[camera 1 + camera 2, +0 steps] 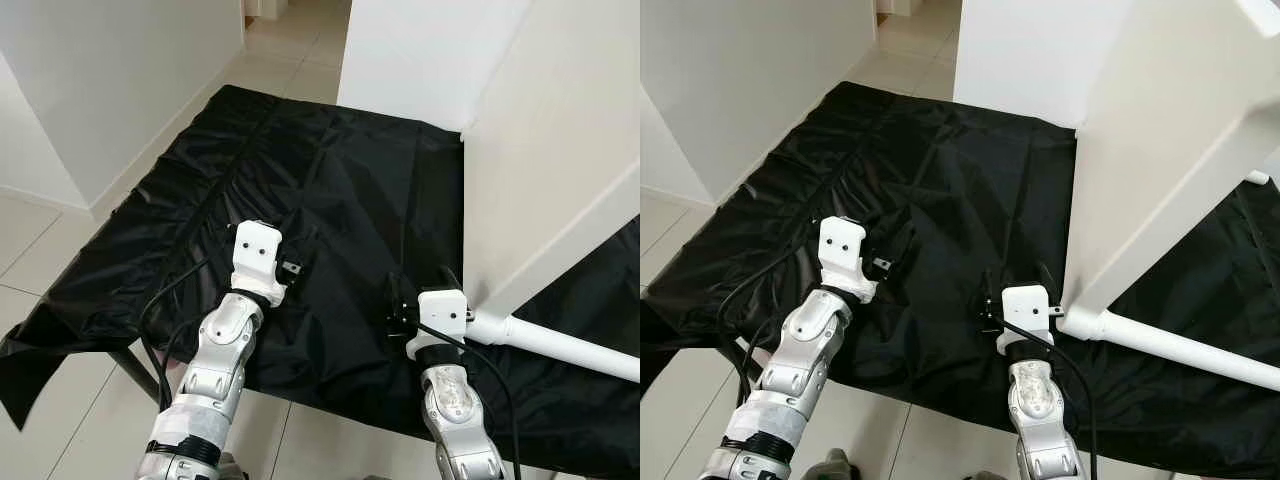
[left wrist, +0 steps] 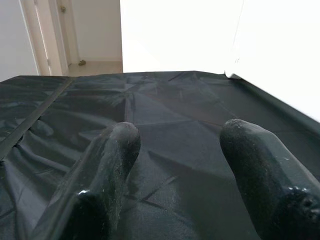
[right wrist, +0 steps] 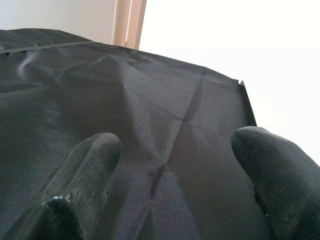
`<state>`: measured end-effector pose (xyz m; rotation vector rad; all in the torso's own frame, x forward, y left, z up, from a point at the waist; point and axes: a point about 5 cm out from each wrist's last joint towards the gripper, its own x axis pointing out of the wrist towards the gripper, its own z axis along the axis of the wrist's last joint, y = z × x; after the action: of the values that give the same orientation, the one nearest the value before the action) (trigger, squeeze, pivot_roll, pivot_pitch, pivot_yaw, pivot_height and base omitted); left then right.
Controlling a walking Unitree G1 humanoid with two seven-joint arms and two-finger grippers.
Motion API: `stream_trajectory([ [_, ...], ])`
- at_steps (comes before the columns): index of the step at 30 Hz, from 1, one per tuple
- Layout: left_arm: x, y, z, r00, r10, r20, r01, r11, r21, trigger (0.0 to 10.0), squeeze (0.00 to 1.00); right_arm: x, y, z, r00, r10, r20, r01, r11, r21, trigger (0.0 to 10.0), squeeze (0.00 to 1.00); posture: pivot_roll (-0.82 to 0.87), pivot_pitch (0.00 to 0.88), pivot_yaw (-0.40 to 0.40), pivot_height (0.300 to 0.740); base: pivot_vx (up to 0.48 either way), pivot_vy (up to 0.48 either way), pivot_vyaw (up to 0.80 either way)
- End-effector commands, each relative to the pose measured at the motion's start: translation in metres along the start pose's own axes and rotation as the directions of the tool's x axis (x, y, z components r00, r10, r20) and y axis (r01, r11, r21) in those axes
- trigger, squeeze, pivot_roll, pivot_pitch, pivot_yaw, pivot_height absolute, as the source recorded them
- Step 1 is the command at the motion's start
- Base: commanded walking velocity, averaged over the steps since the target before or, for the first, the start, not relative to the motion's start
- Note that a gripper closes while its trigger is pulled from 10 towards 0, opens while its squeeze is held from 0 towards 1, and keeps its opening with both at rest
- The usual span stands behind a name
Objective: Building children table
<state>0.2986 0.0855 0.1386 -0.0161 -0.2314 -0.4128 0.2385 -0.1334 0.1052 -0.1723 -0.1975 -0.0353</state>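
A white tabletop panel (image 1: 1170, 130) stands on its edge at the right, on a black cloth (image 1: 330, 180) spread over a table. A white round leg (image 1: 1185, 347) runs from the panel's near lower corner along the cloth to the right. My right gripper (image 1: 398, 310) hovers low over the cloth just left of that corner, open with nothing between its fingers (image 3: 90, 160). My left gripper (image 1: 290, 268) is further left over the middle of the cloth, also open and holding nothing, its fingers (image 2: 112, 150) just above the fabric.
A white wall (image 1: 100, 80) borders the cloth on the left and another white wall (image 1: 420, 50) stands behind it. Pale floor tiles (image 1: 40, 240) surround the cloth, and a passage (image 1: 300, 30) opens at the far end. The cloth's near left corner (image 1: 30, 370) is folded.
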Motion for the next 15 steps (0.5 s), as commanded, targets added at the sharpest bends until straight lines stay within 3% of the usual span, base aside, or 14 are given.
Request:
stream_trajectory([
  [1, -0.0006, -0.0057, 0.0002, 0.999, -0.043, -0.003, 0.043, 0.999, -0.012, 10.0, 0.0, -0.0008, -0.0004, -0.0011, 1.0, 0.005, -0.012, -0.005, 1.0, -0.005, 10.0, 0.0, 0.07, 0.023, -0.063, 0.74, 0.0, 0.0, 0.0],
  [15, -0.0002, -0.0062, -0.0048, 0.997, -0.04, -0.061, 0.04, 0.999, -0.002, 10.0, 0.0, -0.0005, 0.0001, -0.0016, 1.0, -0.002, -0.016, 0.002, 1.0, -0.004, 10.0, 0.0, 0.07, 0.022, -0.062, 0.74, 0.0, 0.0, 0.0],
])
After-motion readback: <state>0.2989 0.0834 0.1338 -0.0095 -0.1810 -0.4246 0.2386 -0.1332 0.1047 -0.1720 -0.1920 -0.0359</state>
